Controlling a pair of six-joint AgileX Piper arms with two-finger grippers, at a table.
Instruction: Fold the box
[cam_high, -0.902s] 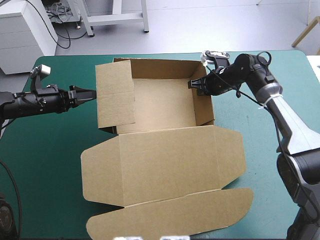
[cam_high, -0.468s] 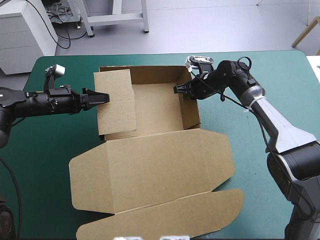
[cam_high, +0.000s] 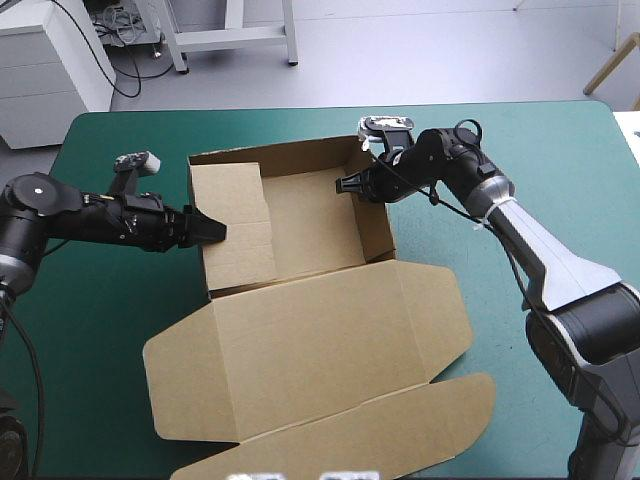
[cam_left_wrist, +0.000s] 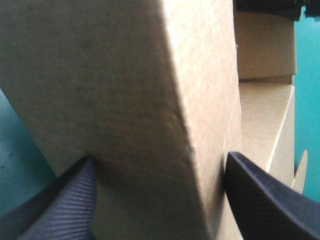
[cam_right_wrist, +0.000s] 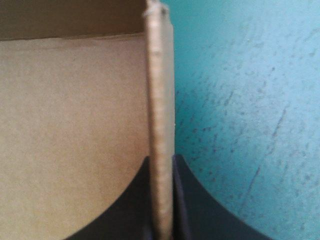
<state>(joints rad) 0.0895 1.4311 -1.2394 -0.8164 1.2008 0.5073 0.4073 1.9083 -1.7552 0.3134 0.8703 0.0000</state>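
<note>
**Brown flap leaning inward, tray taking shape**

Brown board, the box (cam_high: 300, 215) sits mid-table with its tray part toward the far edge and its lid (cam_high: 320, 330) lying flat toward the near edge. Since the earlier views the whole sheet has slid toward the table's left and turned a little. The right wall (cam_high: 377, 215) has slid along with it and stands about as upright as before, but the tray floor looks narrower. The left wall flap (cam_high: 235, 215) leans in over the floor. I judge that the side walls are being held up and the left one tucked, with the lid not yet touched.

The right gripper (cam_high: 345, 186) is pinched on the right wall's far end, the board edge-on between its black fingers. That arm reaches in from the far right, elbow bent. The left gripper (cam_high: 212, 230), earlier just outside the flap, has pushed onto it. Its fingers are spread and straddle the doubled board, and the arm lies low over the teal-green cover (cam_high: 90, 340).
</note>
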